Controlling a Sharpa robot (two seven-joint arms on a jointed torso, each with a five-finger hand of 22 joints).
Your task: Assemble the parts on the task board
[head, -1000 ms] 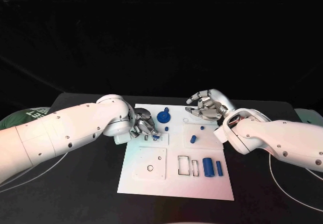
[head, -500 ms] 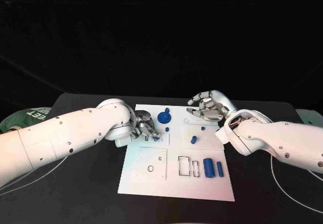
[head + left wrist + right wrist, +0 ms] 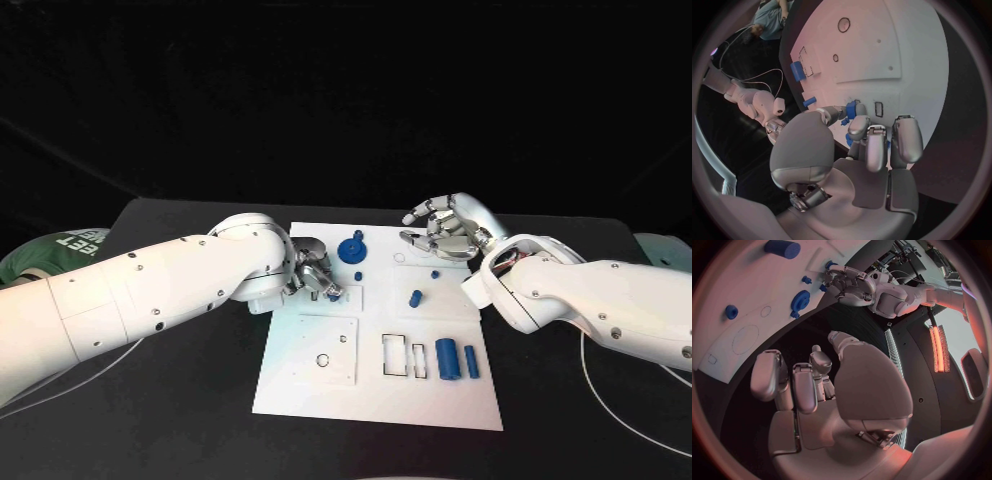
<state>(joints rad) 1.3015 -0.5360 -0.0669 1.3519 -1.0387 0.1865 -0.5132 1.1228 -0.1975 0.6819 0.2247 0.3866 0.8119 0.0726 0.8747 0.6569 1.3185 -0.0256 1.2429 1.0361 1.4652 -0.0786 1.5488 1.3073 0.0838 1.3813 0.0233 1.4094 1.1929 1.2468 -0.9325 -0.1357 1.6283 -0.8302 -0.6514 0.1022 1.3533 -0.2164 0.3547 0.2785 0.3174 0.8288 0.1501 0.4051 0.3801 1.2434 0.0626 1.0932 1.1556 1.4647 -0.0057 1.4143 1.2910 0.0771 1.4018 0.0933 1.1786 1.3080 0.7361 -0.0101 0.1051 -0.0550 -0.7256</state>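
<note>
Left hand grips a small blue part over the white board; right hand hovers with nothing in it.

The left hand (image 3: 313, 277) pinches a small blue part (image 3: 852, 109) over the left side of the board (image 3: 378, 390), beside a blue gear (image 3: 352, 250). The right hand (image 3: 447, 228) hangs over the board's far right corner, fingers loosely curled and apart. 2 blue cylinders (image 3: 456, 357) lie side by side near the board's right edge.

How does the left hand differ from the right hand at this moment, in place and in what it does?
The left hand is low over the task board, its fingers closed around a small blue part; the right hand hangs at the board's far edge, fingers curled, holding nothing. Both are silver hands on white arms.
</note>
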